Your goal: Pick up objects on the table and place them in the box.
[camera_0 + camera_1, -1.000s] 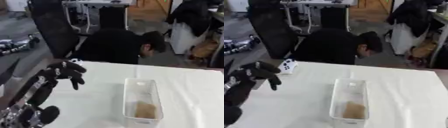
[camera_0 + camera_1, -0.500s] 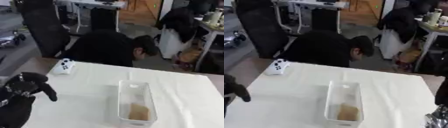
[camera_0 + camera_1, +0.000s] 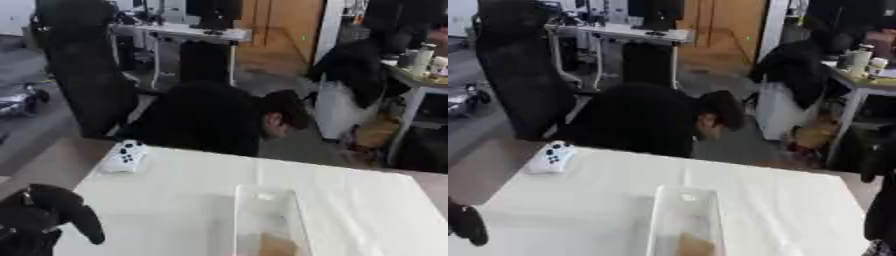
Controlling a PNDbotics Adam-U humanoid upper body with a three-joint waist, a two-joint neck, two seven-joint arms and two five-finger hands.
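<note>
White game controller [image 3: 125,156] at table [image 3: 175,200] corner: rigid, probably light; grasp its middle. Left hand [image 3: 44,215] fingers curled, empty.

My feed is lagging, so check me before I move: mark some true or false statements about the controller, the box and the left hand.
1. The white controller lies at the table's far left corner. True.
2. The clear box is empty. False: something tan lies in its near end.
3. The left hand holds the controller. False: the hand is low at the near left, apart from the controller.
4. The controller is outside the box. True.
5. The box stands on a white tabletop. True.
</note>
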